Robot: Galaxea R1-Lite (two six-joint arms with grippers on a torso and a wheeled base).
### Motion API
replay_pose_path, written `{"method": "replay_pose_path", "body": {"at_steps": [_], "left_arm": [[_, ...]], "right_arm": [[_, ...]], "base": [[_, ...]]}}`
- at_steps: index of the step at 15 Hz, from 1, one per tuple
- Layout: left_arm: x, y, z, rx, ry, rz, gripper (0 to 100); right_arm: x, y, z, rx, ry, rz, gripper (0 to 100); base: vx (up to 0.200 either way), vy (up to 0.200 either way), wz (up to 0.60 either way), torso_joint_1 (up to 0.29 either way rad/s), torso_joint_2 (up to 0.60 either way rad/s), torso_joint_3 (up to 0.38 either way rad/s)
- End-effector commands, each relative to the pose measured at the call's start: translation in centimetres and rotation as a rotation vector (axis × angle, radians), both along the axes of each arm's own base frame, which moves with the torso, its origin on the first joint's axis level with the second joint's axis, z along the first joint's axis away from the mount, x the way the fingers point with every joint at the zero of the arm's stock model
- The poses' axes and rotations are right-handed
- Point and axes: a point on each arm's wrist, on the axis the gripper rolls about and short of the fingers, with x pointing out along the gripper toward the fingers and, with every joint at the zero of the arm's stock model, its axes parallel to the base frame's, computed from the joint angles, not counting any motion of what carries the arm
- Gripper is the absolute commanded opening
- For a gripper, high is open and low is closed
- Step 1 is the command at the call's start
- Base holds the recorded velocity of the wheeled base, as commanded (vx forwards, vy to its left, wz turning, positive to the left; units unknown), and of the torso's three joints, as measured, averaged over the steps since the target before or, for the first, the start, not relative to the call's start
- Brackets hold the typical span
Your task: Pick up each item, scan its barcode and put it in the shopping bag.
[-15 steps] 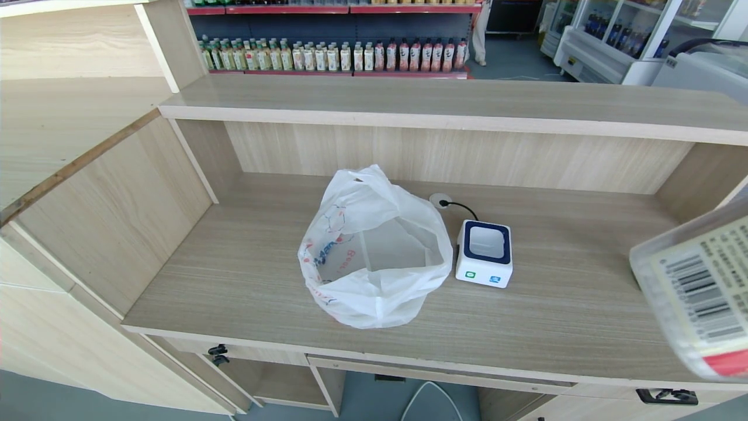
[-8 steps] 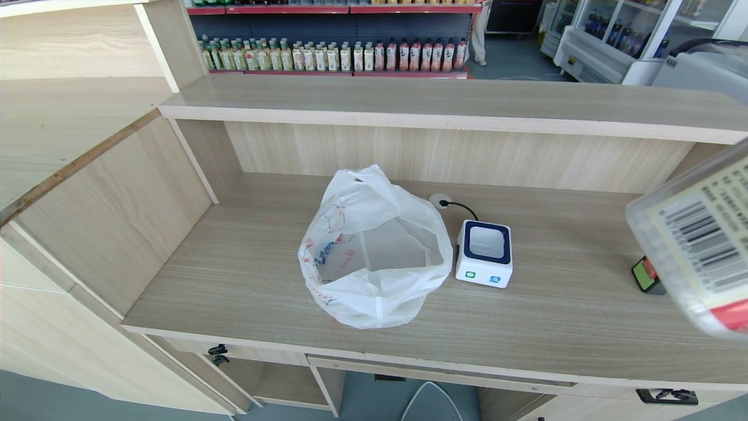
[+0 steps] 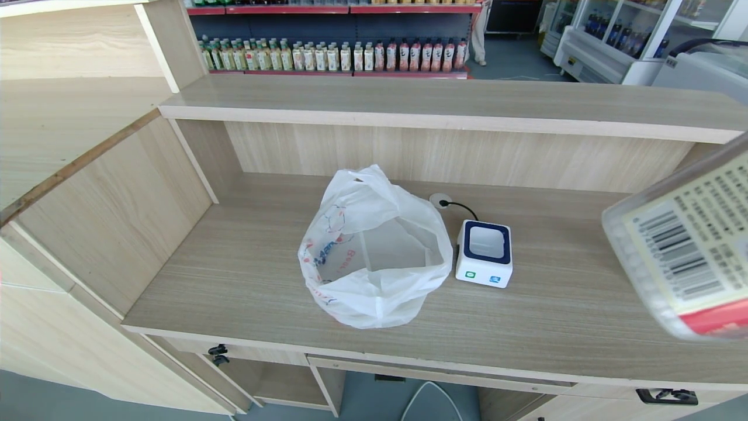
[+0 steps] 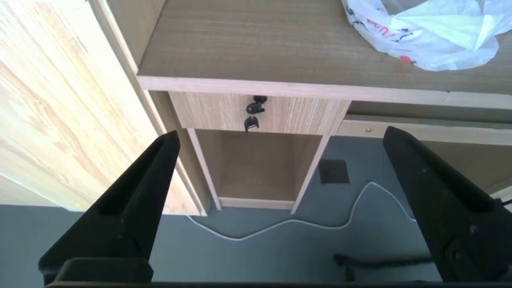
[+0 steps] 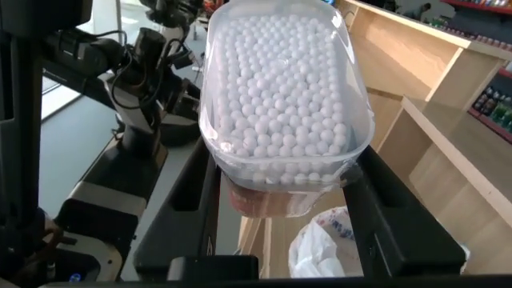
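A clear plastic tub [image 3: 681, 251] with a barcode label and a red strip hangs in the air at the right, above the counter [image 3: 245, 280]. In the right wrist view my right gripper [image 5: 288, 204] is shut on this tub [image 5: 280, 104], which is packed with small white round tips. The white shopping bag [image 3: 374, 251] stands open in the middle of the counter. Just right of it sits the white scanner [image 3: 485, 252] with its dark-framed window facing up. My left gripper [image 4: 276, 216] is open and holds nothing, low in front of the counter's left end, with the bag [image 4: 416, 32] beyond it.
A raised ledge [image 3: 456, 105] runs along the back and a wooden side wall [image 3: 111, 216] closes the left. The scanner's black cable [image 3: 459, 206] goes to a hole behind it. A key [image 4: 254, 112] hangs from the drawer lock under the counter's left front.
The tub has moved slightly left toward the scanner. It now covers a small green and red object that showed on the counter half a second ago.
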Motion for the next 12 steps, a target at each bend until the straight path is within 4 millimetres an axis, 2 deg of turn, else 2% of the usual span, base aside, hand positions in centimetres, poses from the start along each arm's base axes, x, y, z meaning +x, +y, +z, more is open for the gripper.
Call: {"method": "replay_pose_path", "body": {"at_steps": [1,5,7,8,11,12], "left_arm": [[0.0,0.0,0.0,0.000,-0.001,0.001,100],[0.0,0.0,0.0,0.000,-0.001,-0.001,100],[0.0,0.0,0.0,0.000,-0.001,0.001,100],[0.0,0.0,0.0,0.000,-0.001,-0.001,100],[0.0,0.0,0.0,0.000,-0.001,-0.001,100],[0.0,0.0,0.0,0.000,-0.001,-0.001,100]], "right_arm": [[1.6,0.3,0.5,0.000,-0.005,0.001,0],[2.6,-0.1,0.5,-0.003,0.013,-0.035,0],[5.0,-1.5,-2.0,-0.015,0.131,-0.134,0],[7.1,-2.2,-3.2,-0.018,0.196,-0.172,0],[12.1,-3.2,-4.9,0.011,0.292,-0.267,0],[12.8,-3.3,-5.2,0.024,0.322,-0.295,0]], "base": [[0.000,0.000,0.00,0.000,0.00,0.000],[0.000,0.000,0.00,0.000,0.00,0.000],[0.000,0.000,0.00,0.000,0.00,0.000],[0.000,0.000,0.00,0.000,0.00,0.000],[0.000,0.000,0.00,0.000,0.00,0.000],[0.000,0.000,0.00,0.000,0.00,0.000]]}}
